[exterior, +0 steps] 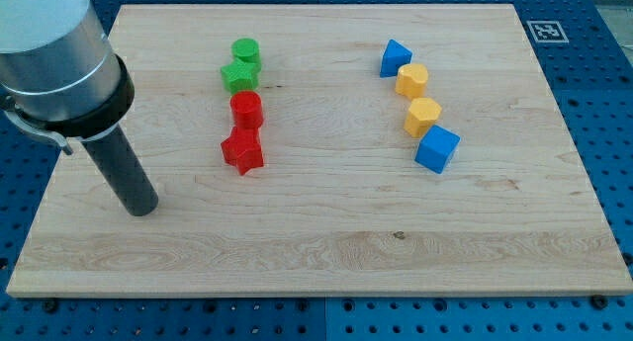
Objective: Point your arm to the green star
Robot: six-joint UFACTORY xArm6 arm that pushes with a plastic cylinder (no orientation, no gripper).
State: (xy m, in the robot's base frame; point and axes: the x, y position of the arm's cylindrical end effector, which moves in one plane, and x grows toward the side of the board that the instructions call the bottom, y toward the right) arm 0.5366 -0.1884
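Observation:
The green star [237, 78] lies on the wooden board [316, 252] at the upper left of centre, just below a green cylinder [246, 54] and just above a red cylinder [246, 111]. A red star [242, 151] ends this column. My tip [141, 208] rests on the board near its left edge. It is well to the left of and below the green star, about a hand's width left of the red star, touching no block.
At the right a second column runs downward: a blue triangular block [395, 58], a yellow heart-shaped block, a yellow hexagonal block [411, 81] [422, 116] and a blue cube [437, 148]. A fiducial tag [545, 31] sits off the board's top right corner.

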